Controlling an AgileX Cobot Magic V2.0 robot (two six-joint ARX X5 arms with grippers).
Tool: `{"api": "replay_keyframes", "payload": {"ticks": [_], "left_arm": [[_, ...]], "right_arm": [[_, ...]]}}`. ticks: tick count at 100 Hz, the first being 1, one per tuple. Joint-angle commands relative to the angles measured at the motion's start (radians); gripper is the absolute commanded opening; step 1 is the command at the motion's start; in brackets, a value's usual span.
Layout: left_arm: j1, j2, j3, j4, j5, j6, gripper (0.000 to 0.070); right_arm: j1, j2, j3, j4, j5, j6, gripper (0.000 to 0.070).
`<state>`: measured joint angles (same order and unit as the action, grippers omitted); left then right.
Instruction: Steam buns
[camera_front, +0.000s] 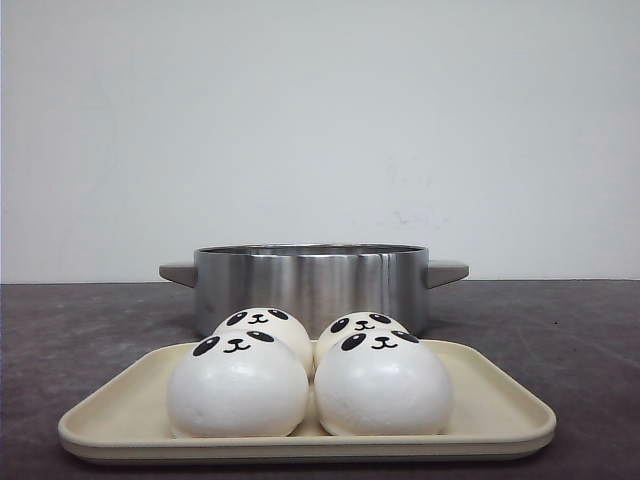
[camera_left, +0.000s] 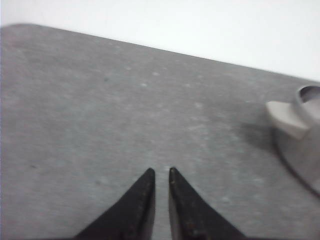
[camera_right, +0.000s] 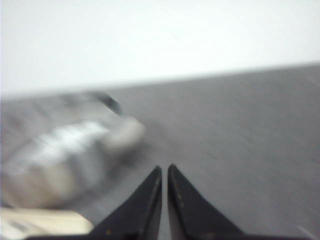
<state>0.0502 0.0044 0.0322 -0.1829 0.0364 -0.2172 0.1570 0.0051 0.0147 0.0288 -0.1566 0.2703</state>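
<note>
Several white panda-faced buns sit on a cream tray (camera_front: 500, 395) at the front of the table: front left bun (camera_front: 237, 385), front right bun (camera_front: 383, 385), back left bun (camera_front: 262, 325), back right bun (camera_front: 360, 324). Behind the tray stands a steel pot (camera_front: 312, 282) with grey handles. Neither gripper shows in the front view. In the left wrist view my left gripper (camera_left: 160, 172) hangs over bare grey table, shut on nothing, with a pot handle (camera_left: 287, 118) off to one side. My right gripper (camera_right: 164, 169) is shut and empty; the pot (camera_right: 65, 150) and the tray corner (camera_right: 42, 222) look blurred.
The grey table (camera_front: 570, 340) runs back to a plain white wall (camera_front: 320, 120).
</note>
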Motion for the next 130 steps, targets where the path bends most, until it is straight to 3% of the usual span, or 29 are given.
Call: {"api": "replay_keyframes", "payload": {"ticks": [1, 6, 14, 22, 43, 59, 70, 74, 79, 82, 88, 91, 93, 107, 130], "left_arm": [[0.002, -0.001, -0.004, -0.01, 0.066, -0.159, 0.0], [0.002, -0.001, 0.014, -0.006, 0.14, -0.216, 0.0], [0.002, 0.0, 0.05, 0.056, 0.22, -0.27, 0.0004], [0.002, 0.008, 0.12, 0.073, 0.262, -0.275, 0.0005], [0.001, 0.186, 0.469, -0.134, 0.263, -0.122, 0.0005], [-0.013, 0.384, 0.727, -0.214, 0.264, 0.005, 0.0004], [-0.028, 0.478, 0.837, -0.235, 0.267, 0.017, 0.0006], [-0.032, 0.498, 0.862, -0.238, 0.273, 0.015, 0.0051], [-0.036, 0.513, 0.88, -0.238, 0.288, 0.013, 0.0196], [-0.037, 0.517, 0.887, -0.238, 0.302, 0.013, 0.0309], [-0.038, 0.518, 0.89, -0.239, 0.323, 0.007, 0.0518], [-0.038, 0.518, 0.89, -0.244, 0.332, -0.005, 0.0574], [-0.038, 0.518, 0.89, -0.248, 0.335, -0.013, 0.0585], [-0.039, 0.518, 0.89, -0.282, 0.357, -0.042, 0.0586], [-0.056, 0.517, 0.89, -0.327, 0.357, -0.068, 0.0585]], "right_arm": [[0.002, -0.002, 0.004, 0.093, -0.032, 0.1, 0.0007], [0.003, -0.001, 0.028, 0.084, -0.038, 0.116, 0.0006], [0.002, 0.0, 0.115, -0.049, -0.025, 0.114, 0.0006], [0.002, 0.024, 0.232, -0.191, 0.016, 0.09, 0.0006], [0.003, 0.233, 0.581, -0.351, 0.017, -0.064, 0.0006], [0.003, 0.411, 0.843, -0.521, 0.018, -0.151, 0.0006], [0.002, 0.474, 0.933, -0.557, -0.013, -0.176, 0.0006], [0.003, 0.483, 0.946, -0.552, -0.046, -0.17, 0.001], [0.003, 0.489, 0.953, -0.541, -0.092, -0.153, 0.0083], [0.002, 0.491, 0.954, -0.534, -0.122, -0.139, 0.0196], [0.003, 0.491, 0.954, -0.523, -0.171, -0.108, 0.0525], [0.003, 0.491, 0.954, -0.519, -0.189, -0.09, 0.0646], [0.003, 0.492, 0.954, -0.516, -0.202, -0.079, 0.0691], [0.005, 0.522, 0.954, -0.447, -0.314, 0.011, 0.07], [0.104, 0.689, 0.962, -0.443, -0.286, 0.062, 0.0696]]}}
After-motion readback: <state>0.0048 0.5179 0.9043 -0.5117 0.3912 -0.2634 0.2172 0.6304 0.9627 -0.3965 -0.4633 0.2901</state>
